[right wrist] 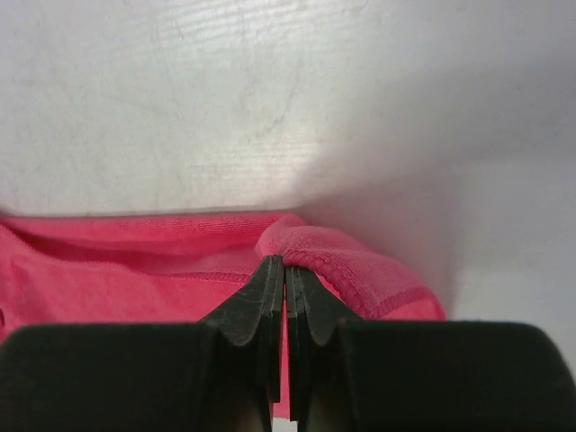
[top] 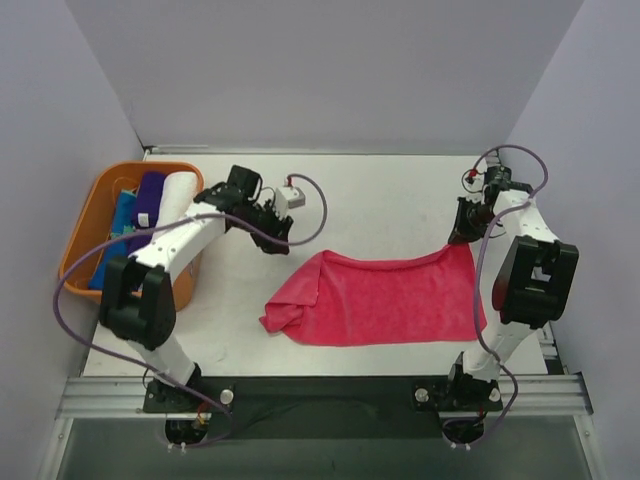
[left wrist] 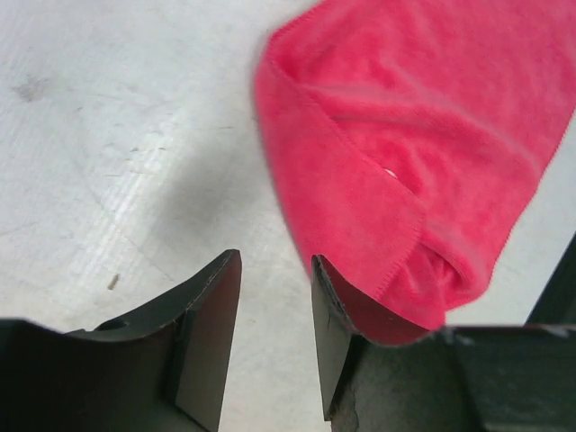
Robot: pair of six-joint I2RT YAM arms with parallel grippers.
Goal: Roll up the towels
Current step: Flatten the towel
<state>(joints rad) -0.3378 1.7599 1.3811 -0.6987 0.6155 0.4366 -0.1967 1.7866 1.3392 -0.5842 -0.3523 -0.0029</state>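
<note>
While my right gripper (right wrist: 285,265) is clenched on the stitched hem of the pink towel (top: 385,295), at the corner farthest from the orange basket (top: 95,195), my left gripper (left wrist: 274,261) hangs released. Its jaws are parted with nothing between them, over the bare table (top: 380,200) between the basket and the towel. The towel itself lies spread on the table, well clear of the basket.

Its basket-side end is the trouble: it's doubled over on itself in a loose, rounded flap. I judge I'm squaring the cloth up before any rolling starts. To do that well, I want my left fingers (left wrist: 211,306) to come down on that folded corner, just beside them now. They should pinch the hem only and draw it toward the basket against my right grip, staying low so the cloth slides rather than bunches. Gentle tension, no yank, or the far corner could slip out.

It's a plush, fuzzy cloth, limp and quick to crease, with a neat sewn edge. Underneath, the table is white, matte and faintly scuffed. The basket is hard plastic, and the rolled towels (top: 150,195) sit in it as snug cylinders in purple, white and teal.
</note>
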